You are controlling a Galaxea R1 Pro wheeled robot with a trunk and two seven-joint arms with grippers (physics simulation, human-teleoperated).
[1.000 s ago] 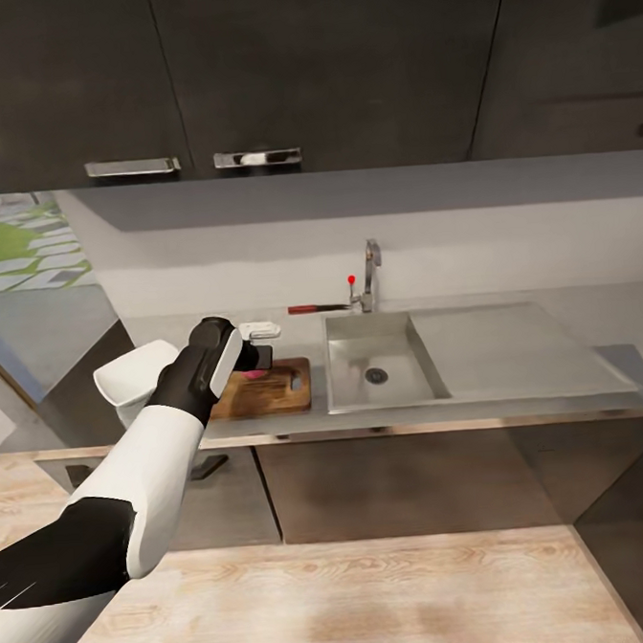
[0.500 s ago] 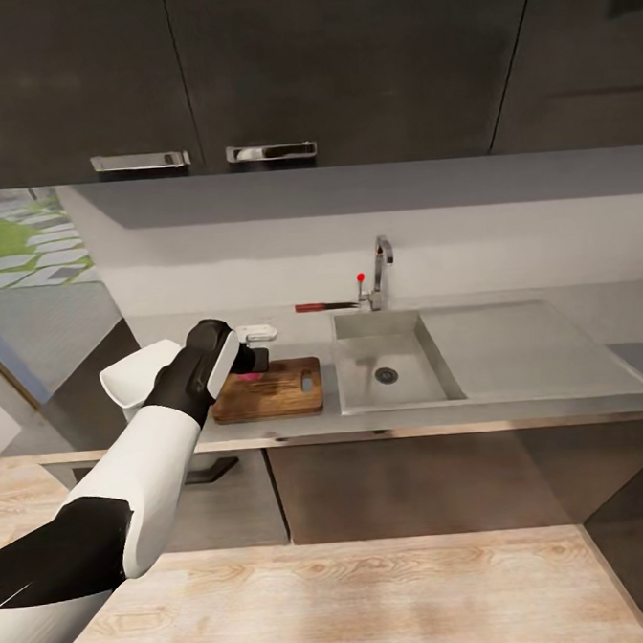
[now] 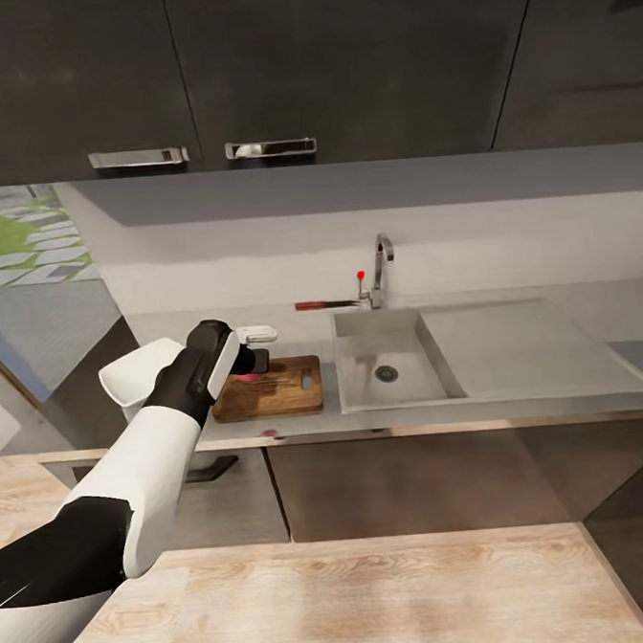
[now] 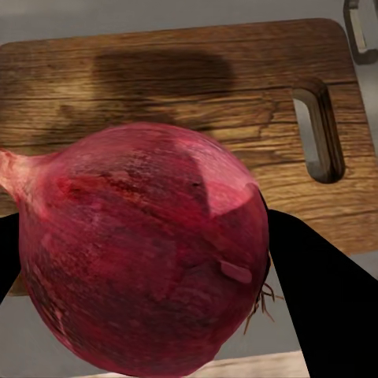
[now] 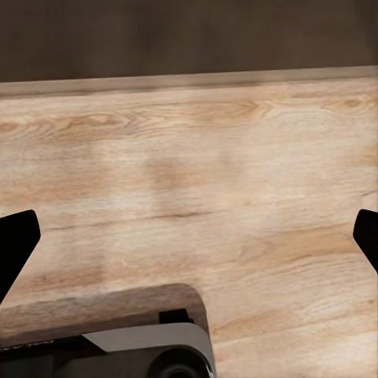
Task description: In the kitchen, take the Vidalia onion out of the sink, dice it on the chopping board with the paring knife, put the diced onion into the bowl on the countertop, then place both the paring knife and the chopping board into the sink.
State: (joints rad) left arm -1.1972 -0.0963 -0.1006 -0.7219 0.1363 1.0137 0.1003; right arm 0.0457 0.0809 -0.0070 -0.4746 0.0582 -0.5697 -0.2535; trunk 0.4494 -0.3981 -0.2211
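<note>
Wooden chopping board (image 3: 269, 389) flat on the grey desk (image 3: 519, 399), just beside the sink (image 3: 387, 368), slot handle toward the basin; left end effector (image 3: 252, 362) hovering above the board's rear corner, closed around the Vidalia onion (image 4: 142, 252), a reddish-purple bulb pinched between the dark fingers (image 4: 315, 291) with its pointed tip off to one side; onion out of the sink and over the board, not set down; white bowl (image 3: 138, 373) on the desk just beyond the left arm; paring knife (image 3: 322, 306), red-handled, lying behind the sink near the tap (image 3: 381, 265); right end effector spread wide and empty, fingertips (image 5: 17, 236) at the frame edges over the wood floor (image 5: 189, 173).

Risks, as judged: round bulb released near the board's corner may roll onto the desk or drop over the front edge; release from height would add bounce; grip sits low on the bulb, so slippage before placement is possible; knife lies well apart, requiring a reach across the basin.
</note>
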